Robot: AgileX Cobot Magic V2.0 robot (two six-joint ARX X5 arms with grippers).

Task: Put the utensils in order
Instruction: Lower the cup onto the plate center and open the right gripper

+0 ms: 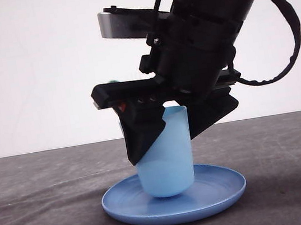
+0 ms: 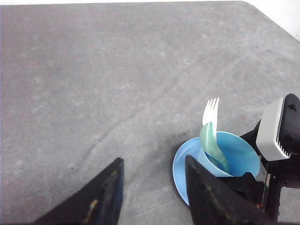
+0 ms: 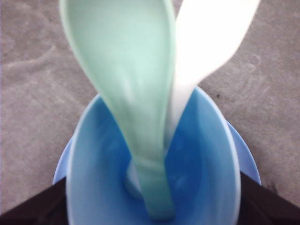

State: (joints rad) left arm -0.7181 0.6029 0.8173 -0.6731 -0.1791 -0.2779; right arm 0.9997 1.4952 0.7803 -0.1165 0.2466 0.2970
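Front view: right gripper (image 1: 168, 135) straddles cup (image 1: 165, 164), jaws spread either side of it, not pinching anything as far as I can see. Cup sits on plate (image 1: 219, 193).

Left wrist view: left gripper (image 2: 152, 192) spread wide, nothing in it, well off to side of cup. Fork (image 2: 210, 114) and spoon (image 2: 212, 145) already stand in cup, handles down, heads up, leaning different ways. Right arm way nearer.

Right wrist view: spoon (image 3: 126, 89) mint green, fork (image 3: 206, 42) white, blurry, long axes pointing up out of cup right between jaws. I'd say next is just backing off straight up.
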